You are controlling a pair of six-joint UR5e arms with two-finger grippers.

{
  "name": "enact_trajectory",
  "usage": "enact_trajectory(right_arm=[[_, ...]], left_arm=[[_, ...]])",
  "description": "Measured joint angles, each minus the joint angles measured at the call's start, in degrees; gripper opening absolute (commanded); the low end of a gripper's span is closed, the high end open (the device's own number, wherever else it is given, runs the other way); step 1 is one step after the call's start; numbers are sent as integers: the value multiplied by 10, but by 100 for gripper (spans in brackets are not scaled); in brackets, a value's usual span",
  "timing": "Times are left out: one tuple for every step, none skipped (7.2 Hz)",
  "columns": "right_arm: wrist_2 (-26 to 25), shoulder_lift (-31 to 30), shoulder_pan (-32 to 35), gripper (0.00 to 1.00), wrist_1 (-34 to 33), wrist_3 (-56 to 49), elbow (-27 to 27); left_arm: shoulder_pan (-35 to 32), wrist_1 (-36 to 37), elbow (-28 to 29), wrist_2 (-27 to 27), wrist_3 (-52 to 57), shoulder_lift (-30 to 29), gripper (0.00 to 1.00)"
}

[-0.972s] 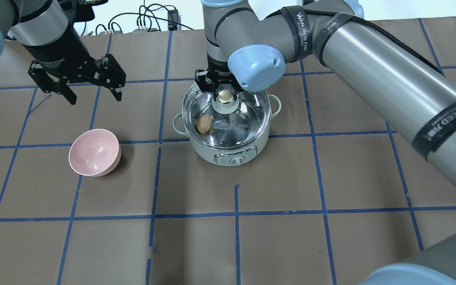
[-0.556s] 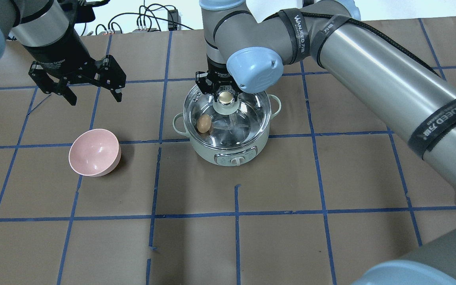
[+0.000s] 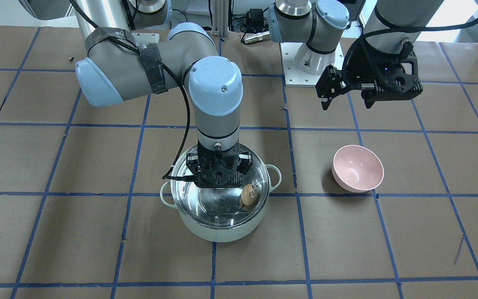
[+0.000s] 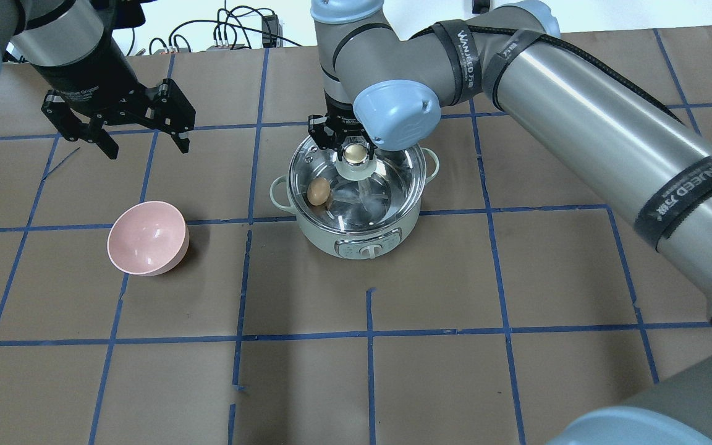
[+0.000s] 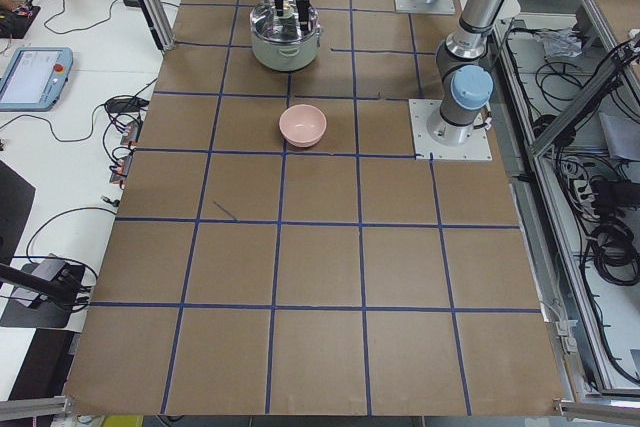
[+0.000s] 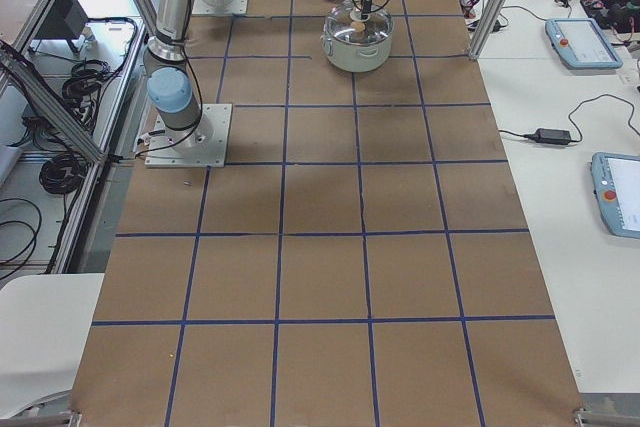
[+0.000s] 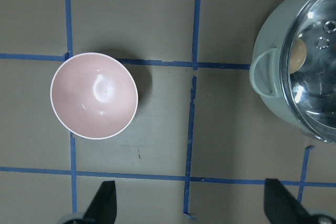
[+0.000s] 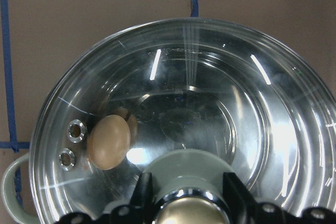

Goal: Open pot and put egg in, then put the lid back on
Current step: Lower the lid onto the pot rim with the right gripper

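Observation:
The mint-green pot [image 4: 362, 240] stands mid-table, also in the front view [image 3: 218, 233]. The tan egg [image 4: 318, 191] lies inside it at its left side and shows through the glass in the right wrist view [image 8: 108, 141]. The clear glass lid [image 4: 393, 185] lies over the pot's mouth. My right gripper [image 4: 352, 150] is shut on the lid's cream-gold knob [image 8: 191, 214], its fingers [image 8: 143, 192] on both sides. My left gripper [image 4: 147, 150] hangs open and empty above the table, far left of the pot.
A pink bowl [image 4: 148, 238] sits empty on the table, left of the pot and below my left gripper; it also shows in the left wrist view [image 7: 94, 95]. Blue tape lines grid the brown table. Cables lie at the far edge.
My right gripper has carried the lid slightly right, more squarely over the pot. My left gripper has stayed in place. The egg has not moved.

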Motion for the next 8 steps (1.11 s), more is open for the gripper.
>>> enact_trajectory(right_arm=[[1,0,0,24,-2,0,0],[2,0,0,24,-5,1,0],[3,0,0,24,-7,2,0],[3,0,0,24,-9,2,0],[3,0,0,24,-10,3,1],[3,0,0,38,-11,3,3],[3,0,0,94,-12,3,4],[1,0,0,100,-12,1,5]], left_arm=[[0,0,0,0,0,0,100],[0,0,0,-1,0,0,100],[0,0,0,-1,0,0,100],[0,0,1,-1,0,0,100],[0,0,1,-1,0,0,100],[0,0,1,-1,0,0,100],[0,0,1,-1,0,0,100],[0,0,1,-1,0,0,100]])
